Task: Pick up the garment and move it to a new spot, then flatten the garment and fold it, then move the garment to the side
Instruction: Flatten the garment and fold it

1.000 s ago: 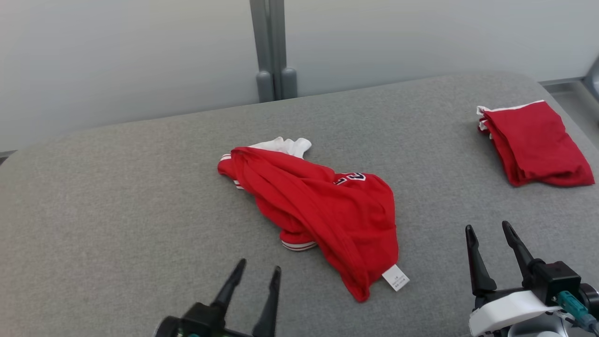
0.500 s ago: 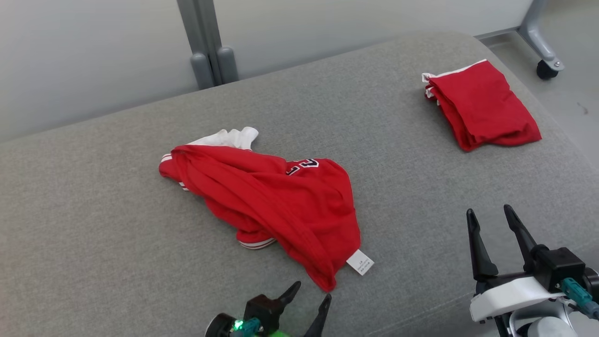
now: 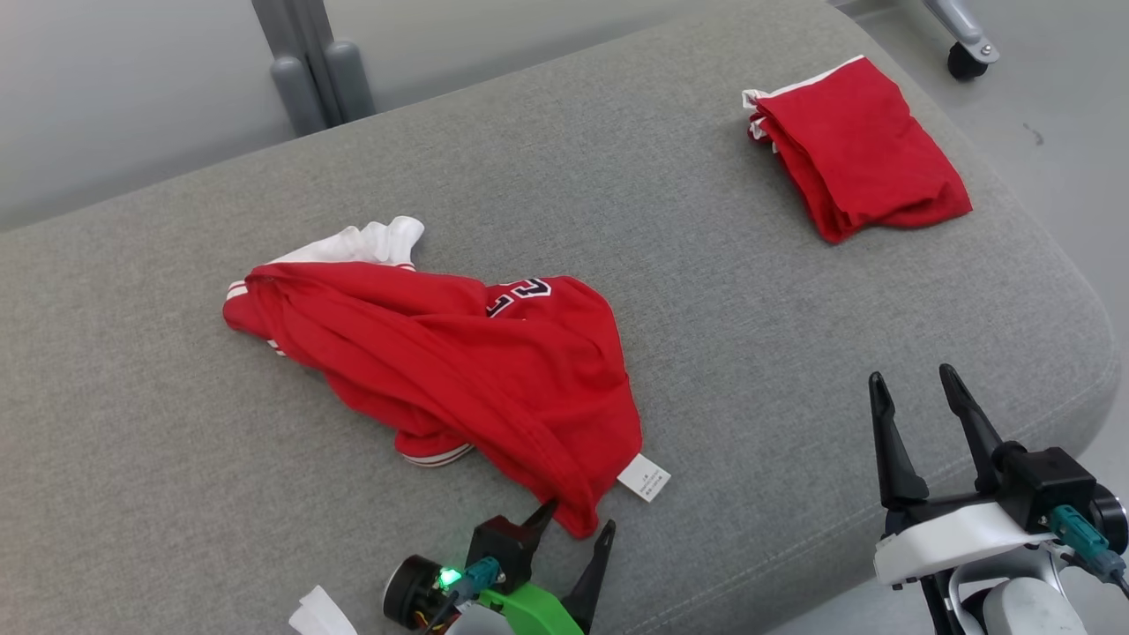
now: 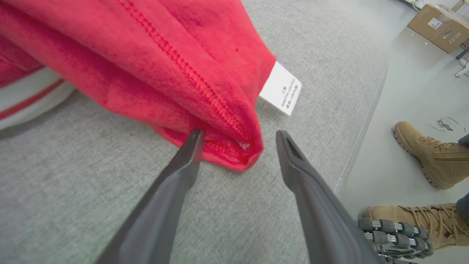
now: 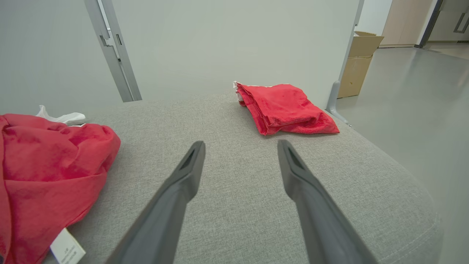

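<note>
Crumpled red garment [image 3: 441, 370] spread left of centre on grey cushion [image 3: 706, 309], its near corner reaching toward front edge, white label [image 3: 644, 477] attached beside it. Left gripper [image 3: 578, 520] set at that corner, jaws spread wide either side of hem, nothing gripped. Right gripper [image 3: 911, 377] held over front right corner, jaws wide, empty. Folded red cloth [image 3: 860, 145] laid at far right corner.

Print on the label [image 4: 280, 89] of the garment [image 4: 146, 55] is unreadably small.

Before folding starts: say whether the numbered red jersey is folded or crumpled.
Crumpled: the red jersey lies bunched in ridges, white fabric sticking out, care tag exposed.
</note>
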